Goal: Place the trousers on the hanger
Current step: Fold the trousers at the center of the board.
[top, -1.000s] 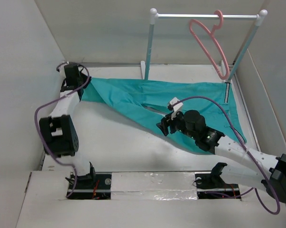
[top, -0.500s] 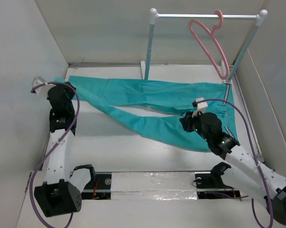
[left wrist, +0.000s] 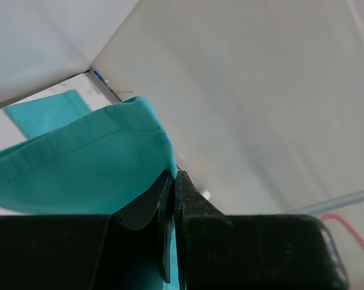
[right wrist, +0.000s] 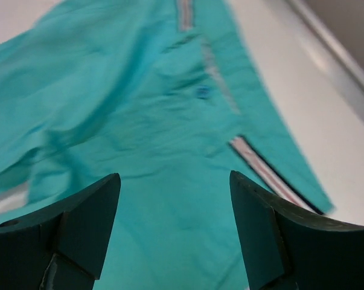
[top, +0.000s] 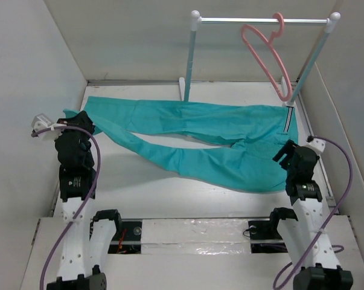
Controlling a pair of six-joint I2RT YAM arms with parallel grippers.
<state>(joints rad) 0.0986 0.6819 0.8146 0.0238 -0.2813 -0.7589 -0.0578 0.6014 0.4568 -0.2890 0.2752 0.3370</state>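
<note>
Soft, even light fills the overhead view; the white desk (top: pixel 139 181) and walls (top: pixel 139 36) look nearly washed out, and the trousers (top: pixel 194 121) throw only faint shadows. The silvery tape strip (top: pixel 194 246) at the near edge glints. The left end effector (left wrist: pixel 174 178) is a black, underexposed mass in its wrist view. The right wrist view is blurred: the striped waistband (right wrist: pixel 254 160) smears, the right end effector (right wrist: pixel 174 181) dark and soft.

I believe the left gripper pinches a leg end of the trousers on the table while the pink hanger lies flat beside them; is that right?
Not quite: the hanger hangs by its hook from the rail, not flat on the table, as the top view shows. The left gripper does pinch a leg end of the trousers.
</note>
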